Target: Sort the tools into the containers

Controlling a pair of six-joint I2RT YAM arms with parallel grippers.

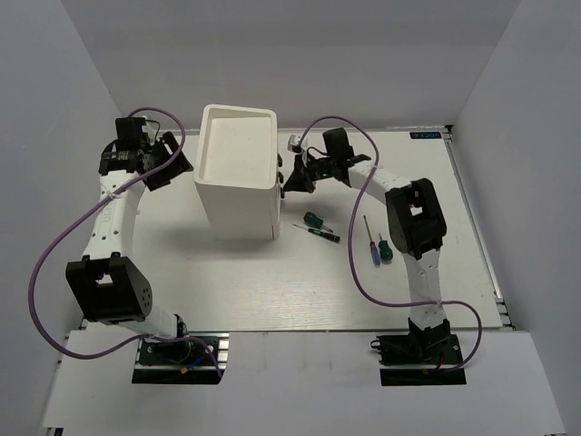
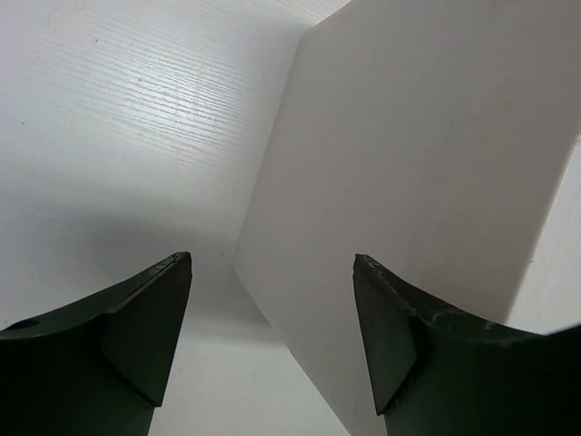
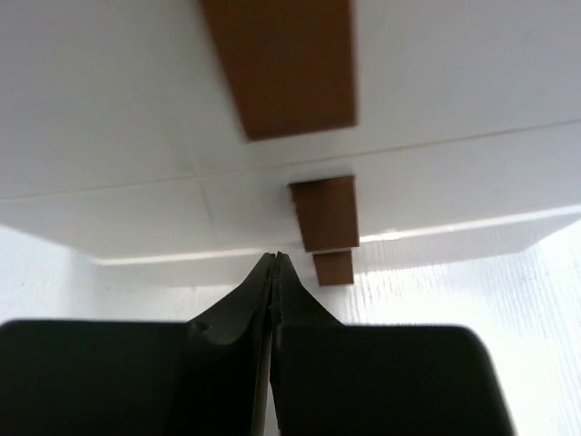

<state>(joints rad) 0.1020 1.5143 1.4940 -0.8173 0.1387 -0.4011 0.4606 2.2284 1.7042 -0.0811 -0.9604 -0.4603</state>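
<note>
A: So, how far along is the sorting?

B: Barely begun, I judge. Four tools lie loose on the desk. A green-handled screwdriver (image 1: pixel 313 220) and a thin black screwdriver (image 1: pixel 320 232) are just right of the cabinet (image 1: pixel 238 173), near the desk's middle. A blue-handled screwdriver (image 1: pixel 372 251) lies with a second green screwdriver (image 1: pixel 385 247) beside it, further toward the right edge.

A: And the drawers?

B: The cabinet stands left of centre, toward the far edge. The right wrist view shows drawer fronts (image 3: pixel 118 209) with brownish knobs (image 3: pixel 324 213). They all seem closed, though that view is blurred, so I would not swear to it. What lies inside, I cannot tell.

A: The arms?

B: The right gripper (image 3: pixel 274 262) has its fingers pressed together on nothing and points at the knobs on the cabinet's right face. The left gripper (image 2: pixel 272 263) is spread wide at the cabinet's left side, nothing between its fingers.

A: What's left, then?

B: Opening a drawer, then putting away every visible tool.
</note>
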